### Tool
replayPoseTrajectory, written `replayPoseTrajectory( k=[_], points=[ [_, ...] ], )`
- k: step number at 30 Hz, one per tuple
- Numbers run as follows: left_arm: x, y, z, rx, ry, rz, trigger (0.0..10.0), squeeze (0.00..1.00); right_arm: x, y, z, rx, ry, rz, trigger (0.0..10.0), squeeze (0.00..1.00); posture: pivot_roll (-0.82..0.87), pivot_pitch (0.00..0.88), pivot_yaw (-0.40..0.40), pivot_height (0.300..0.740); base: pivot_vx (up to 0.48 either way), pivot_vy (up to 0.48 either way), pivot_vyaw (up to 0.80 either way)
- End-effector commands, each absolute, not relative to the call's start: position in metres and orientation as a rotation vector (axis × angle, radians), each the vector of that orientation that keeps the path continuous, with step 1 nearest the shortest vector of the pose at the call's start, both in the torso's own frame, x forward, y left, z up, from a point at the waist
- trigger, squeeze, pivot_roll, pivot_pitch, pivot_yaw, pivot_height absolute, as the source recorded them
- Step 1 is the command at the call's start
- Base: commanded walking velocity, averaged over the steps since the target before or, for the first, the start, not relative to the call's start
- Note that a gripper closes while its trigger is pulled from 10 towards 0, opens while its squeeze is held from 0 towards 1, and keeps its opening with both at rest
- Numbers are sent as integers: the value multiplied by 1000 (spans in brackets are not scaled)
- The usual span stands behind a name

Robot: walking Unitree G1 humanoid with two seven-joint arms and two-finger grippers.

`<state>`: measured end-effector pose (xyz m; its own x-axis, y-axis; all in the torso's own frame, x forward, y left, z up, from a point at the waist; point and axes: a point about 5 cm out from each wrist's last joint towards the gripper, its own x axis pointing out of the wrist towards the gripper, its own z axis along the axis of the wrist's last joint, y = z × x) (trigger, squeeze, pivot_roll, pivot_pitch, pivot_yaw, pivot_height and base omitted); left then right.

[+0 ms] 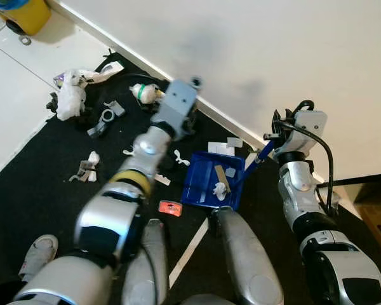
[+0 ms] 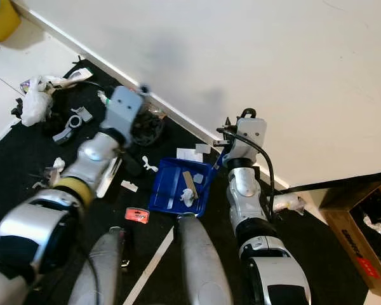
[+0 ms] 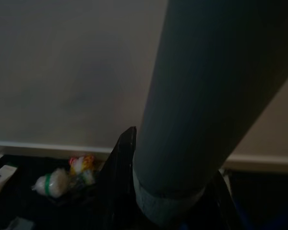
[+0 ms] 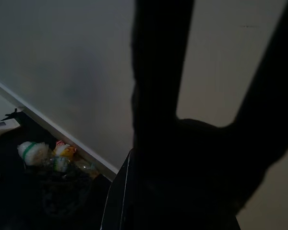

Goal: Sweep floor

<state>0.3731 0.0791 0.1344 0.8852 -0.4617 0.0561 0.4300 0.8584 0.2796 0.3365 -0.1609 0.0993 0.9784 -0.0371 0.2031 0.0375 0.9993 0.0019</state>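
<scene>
Black floor mat (image 1: pixel 25 190) by white wall: right gripper (image 1: pixel 271 141) pinches blue dustpan (image 1: pixel 213 180) handle, left gripper (image 3: pixel 134 191) clamped around grey broom pole (image 3: pixel 206 86); dustpan holds scraps, tilting it risks spilling; litter remains far left.

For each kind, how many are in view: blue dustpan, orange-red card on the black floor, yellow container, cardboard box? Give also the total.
Blue dustpan: 1
Orange-red card: 1
Yellow container: 1
Cardboard box: 1
Total: 4
</scene>
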Motion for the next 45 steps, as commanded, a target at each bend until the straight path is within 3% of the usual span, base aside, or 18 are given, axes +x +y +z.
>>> replayPoseTrajectory(
  k=[1,7,12,16,21,25,26,28,30,32,33,34,36,45],
  points=[
    [363,60,116,54,-38,-451,10000,0,327,-169,81,10,-131,-61,10000,0,-103,429,-70,740,0,0,0],
    [362,38,124,-96,-43,-481,10000,0,327,-173,82,11,-135,-65,10000,0,-100,424,-65,740,0,0,0],
    [370,4,167,-297,-130,-474,10000,0,327,-177,81,5,-125,-72,10000,0,-89,410,-66,740,0,0,0],
    [377,0,192,-373,-173,-431,10000,0,327,-177,81,4,-121,-71,10000,0,-87,407,-66,740,0,0,0],
    [385,4,219,-346,-264,-426,10000,0,329,-175,82,5,-121,-66,10000,0,-73,393,-59,740,0,0,0],
    [390,15,232,-297,-308,-436,10000,0,330,-173,82,12,-123,-63,10000,0,-63,384,-54,740,0,0,0],
    [393,27,238,-141,-343,-537,10000,0,330,-172,82,26,-120,-54,10000,0,-51,372,-51,740,0,0,0],
    [393,27,238,-141,-343,-537,10000,0,330,-172,82,26,-120,-54,10000,0,-51,372,-51,740,0,0,0],
    [396,48,238,59,-361,-621,10000,0,331,-171,81,46,-112,-40,10000,0,-31,367,-50,740,0,0,0],
    [397,57,237,114,-358,-628,10000,0,331,-171,81,53,-108,-36,10000,0,-31,367,-50,740,0,0,0],
    [397,57,237,114,-358,-628,10000,0,331,-171,81,53,-108,-36,10000,0,-31,367,-50,740,0,0,0],
    [400,91,237,195,-376,-567,10000,0,331,-171,80,67,-101,-32,10000,0,-24,379,-53,740,0,0,0],
    [402,114,239,239,-387,-506,10000,0,331,-170,79,81,-95,-31,10000,0,-22,381,-58,740,0,0,0],
    [399,145,224,489,-354,-437,10000,0,329,-166,79,87,-106,-14,10000,0,-49,393,-66,740,0,0,0]
  ],
)
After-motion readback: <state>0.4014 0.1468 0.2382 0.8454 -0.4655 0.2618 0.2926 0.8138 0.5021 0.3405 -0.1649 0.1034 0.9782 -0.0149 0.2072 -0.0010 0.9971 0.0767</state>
